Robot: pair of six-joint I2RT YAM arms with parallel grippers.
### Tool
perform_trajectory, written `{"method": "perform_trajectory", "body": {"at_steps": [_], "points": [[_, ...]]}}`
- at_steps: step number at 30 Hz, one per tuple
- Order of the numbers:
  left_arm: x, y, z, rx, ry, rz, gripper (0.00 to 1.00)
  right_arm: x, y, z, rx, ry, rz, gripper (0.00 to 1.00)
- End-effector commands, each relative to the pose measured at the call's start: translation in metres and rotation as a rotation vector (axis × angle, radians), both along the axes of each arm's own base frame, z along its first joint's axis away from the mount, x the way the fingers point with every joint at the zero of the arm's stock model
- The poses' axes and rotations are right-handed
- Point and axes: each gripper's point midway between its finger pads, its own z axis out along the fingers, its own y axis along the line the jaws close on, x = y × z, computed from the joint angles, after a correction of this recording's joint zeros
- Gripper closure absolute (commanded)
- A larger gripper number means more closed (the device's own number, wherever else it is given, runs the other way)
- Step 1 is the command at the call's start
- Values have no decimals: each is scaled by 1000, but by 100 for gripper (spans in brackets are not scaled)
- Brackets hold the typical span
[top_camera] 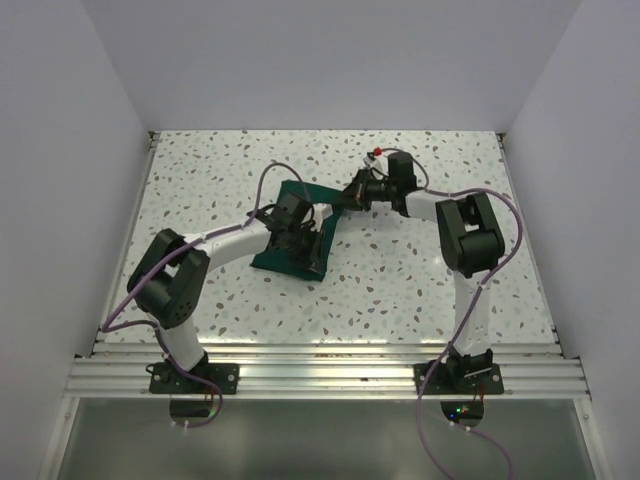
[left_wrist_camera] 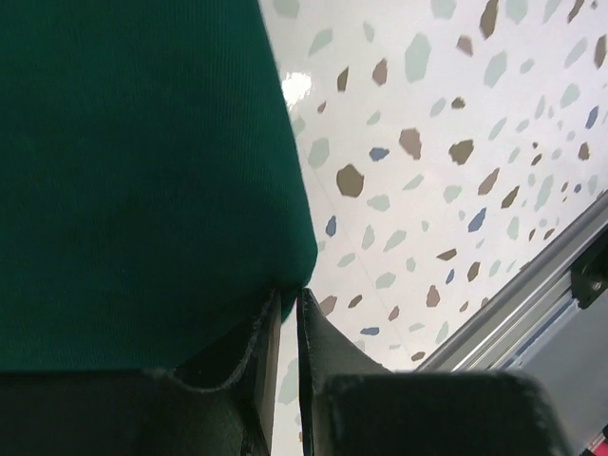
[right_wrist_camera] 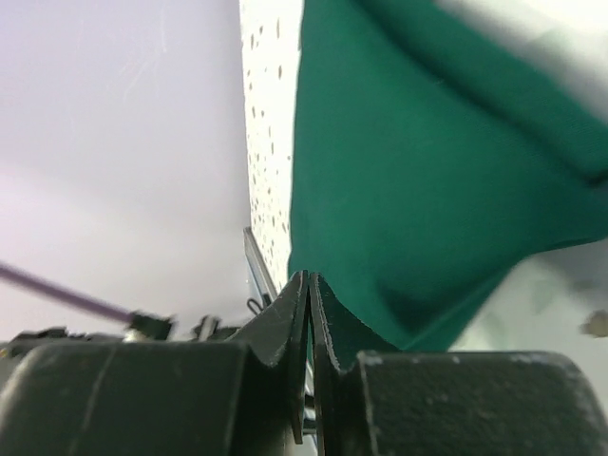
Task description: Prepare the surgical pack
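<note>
The speckled counter (top_camera: 410, 290) carries the dark green surgical pack (top_camera: 272, 258) near its middle, where the left pincer (left_wrist_camera: 289, 302) is clamped on one corner of the pack and the right pincer (right_wrist_camera: 310, 281) is pinched shut on another edge.

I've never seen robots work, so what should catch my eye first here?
A dark green cloth sits in the middle of the speckled white table. The left gripper pinches one edge of it, the right gripper another.
</note>
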Motion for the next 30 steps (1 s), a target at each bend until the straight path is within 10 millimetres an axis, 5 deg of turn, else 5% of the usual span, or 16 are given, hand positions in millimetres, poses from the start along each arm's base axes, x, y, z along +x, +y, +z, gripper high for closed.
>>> {"method": "perform_trajectory", "body": {"at_steps": [1,9,13,18,23,30], "points": [[-15,0,-11,-11,45,-6,84,-30,17,17,-1,-55,82,92],[-12,14,-15,53,27,14,84,-48,17,-36,-29,48,108,93],[-5,15,9,55,-25,23,84,-40,-4,-20,-36,2,64,93],[5,27,48,33,-100,85,83,-57,-28,-11,-186,4,86,93],[8,71,66,58,-129,216,80,-92,-48,-9,-304,12,104,91],[-13,131,39,204,-76,390,80,-140,-57,-27,-393,57,148,90]]}}
